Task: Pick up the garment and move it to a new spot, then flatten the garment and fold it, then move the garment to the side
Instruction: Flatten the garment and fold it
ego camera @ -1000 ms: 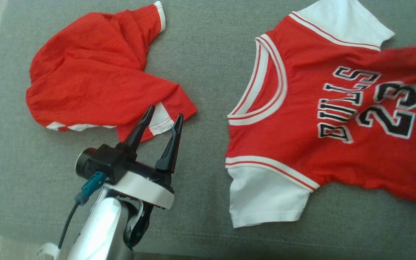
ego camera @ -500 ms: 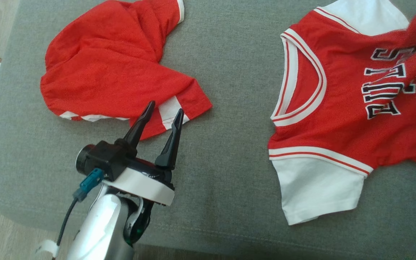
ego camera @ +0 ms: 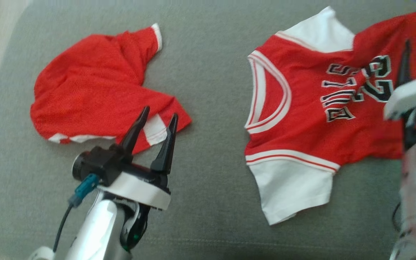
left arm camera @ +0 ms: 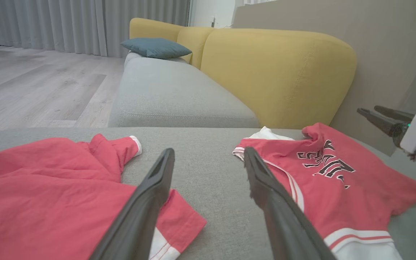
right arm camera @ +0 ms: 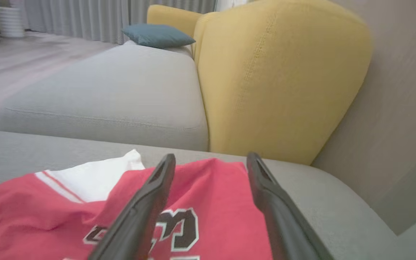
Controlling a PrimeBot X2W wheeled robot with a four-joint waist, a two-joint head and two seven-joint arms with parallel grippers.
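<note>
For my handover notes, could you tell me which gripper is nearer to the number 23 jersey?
Right. The right gripper is over the jersey; the left gripper is at the crumpled red garment, well apart from it.

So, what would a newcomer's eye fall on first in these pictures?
First the red jersey with white sleeves and black lettering, rumpled at the right of the grey cushion. Then the crumpled red shorts at the left, with the open left gripper near their hem.
</note>
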